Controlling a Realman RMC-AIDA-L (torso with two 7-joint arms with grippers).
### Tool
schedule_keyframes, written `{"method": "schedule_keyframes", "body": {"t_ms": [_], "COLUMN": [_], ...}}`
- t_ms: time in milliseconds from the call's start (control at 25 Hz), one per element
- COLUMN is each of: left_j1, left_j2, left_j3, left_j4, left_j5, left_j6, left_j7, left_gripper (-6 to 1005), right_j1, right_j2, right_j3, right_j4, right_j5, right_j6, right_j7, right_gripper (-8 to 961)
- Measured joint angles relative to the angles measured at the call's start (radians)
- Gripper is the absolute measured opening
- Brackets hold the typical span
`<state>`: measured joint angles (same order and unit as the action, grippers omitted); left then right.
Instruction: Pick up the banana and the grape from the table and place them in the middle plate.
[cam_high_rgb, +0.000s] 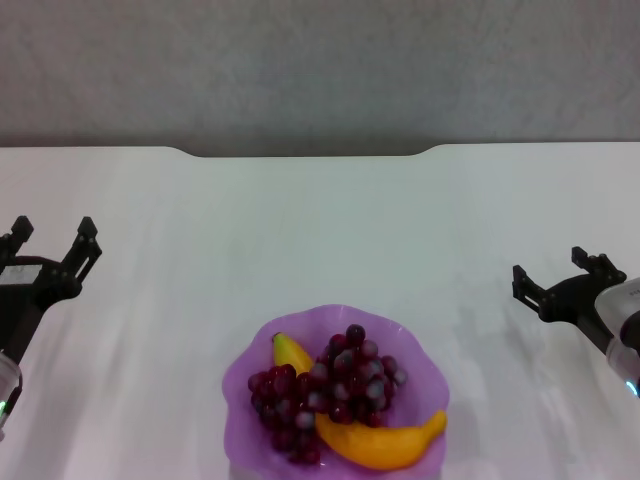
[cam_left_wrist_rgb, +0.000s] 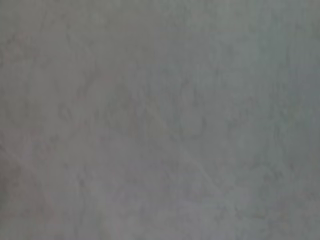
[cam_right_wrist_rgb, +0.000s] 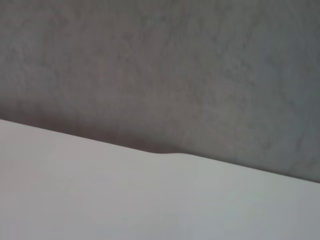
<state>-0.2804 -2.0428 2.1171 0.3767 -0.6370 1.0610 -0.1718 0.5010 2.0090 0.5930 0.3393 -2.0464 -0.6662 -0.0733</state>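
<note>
Fruit is already in the plate (cam_high_rgb: 245, 395): the banana (cam_high_rgb: 385, 445) lies curved along its 5 o'clock side, its greenish tip poking out near 11 o'clock, and the grapes (cam_high_rgb: 335, 390) are heaped over the banana's middle, filling the centre. Nothing of either hangs past the wavy rim as far as the head view shows, though the plate's near edge is cut off by the frame. The plate sits at 6 o'clock on the white table (cam_high_rgb: 320, 230).

Both arms stand well apart from it. The left gripper (cam_high_rgb: 50, 245) is out at 9 o'clock, fingers spread and holding nothing; the right gripper (cam_high_rgb: 560, 280) is at 3 o'clock, likewise spread and empty. The left wrist camera shows only a grey surface, the right one the table's far edge and the wall behind.

Judging by this, the placing looks complete, and what remains is to park. Doing that well means keeping both arms high and wide, drawing back along their own sides and never sweeping across the plate, since a light plastic dish would slide or tip at a nudge and roll the grapes out.
</note>
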Motion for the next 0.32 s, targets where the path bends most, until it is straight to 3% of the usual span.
{"method": "schedule_keyframes", "body": {"t_ms": [80,320], "left_j1": [-0.048,-0.063], "left_j2": [-0.002,-0.006], "left_j3": [0.026,0.027], "left_j4": [-0.117,-0.154], "left_j5": [-0.003,-0.005], "left_j6": [0.033,0.0], "left_j7": [-0.092,-0.069], "left_gripper": [818,818], "right_j1": [0.002,0.005], "right_j2": [0.0,0.001], "right_j3": [0.0,-0.001], "right_j4": [0.002,0.004], "right_j5": [0.0,0.0], "right_j6": [-0.001,-0.004], "right_j7": [-0.001,-0.002], "right_gripper": [877,877]}}
